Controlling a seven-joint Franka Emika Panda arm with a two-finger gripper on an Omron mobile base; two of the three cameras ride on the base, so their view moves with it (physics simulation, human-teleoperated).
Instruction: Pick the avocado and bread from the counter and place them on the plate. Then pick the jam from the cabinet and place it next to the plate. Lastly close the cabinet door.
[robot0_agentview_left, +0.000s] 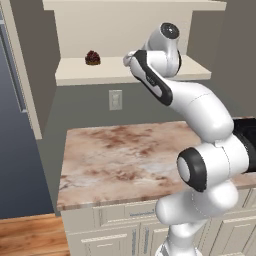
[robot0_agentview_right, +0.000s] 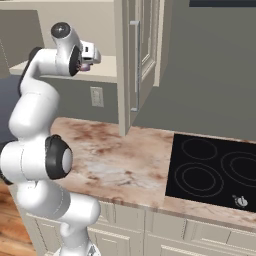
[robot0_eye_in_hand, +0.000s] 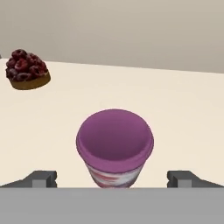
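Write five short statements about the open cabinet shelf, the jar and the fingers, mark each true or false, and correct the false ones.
1. The fingers stand open on either side of the jam. True.
2. The jam is lifted clear of the cabinet shelf. False: it stands on the shelf, not gripped.
3. A berry tart sits on the same shelf, apart from the jam. True.
4. The cabinet door is shut. False: it stands open, its grey handle facing the stove side.
5. The jam stands on the counter. False: it is on the cabinet shelf above.
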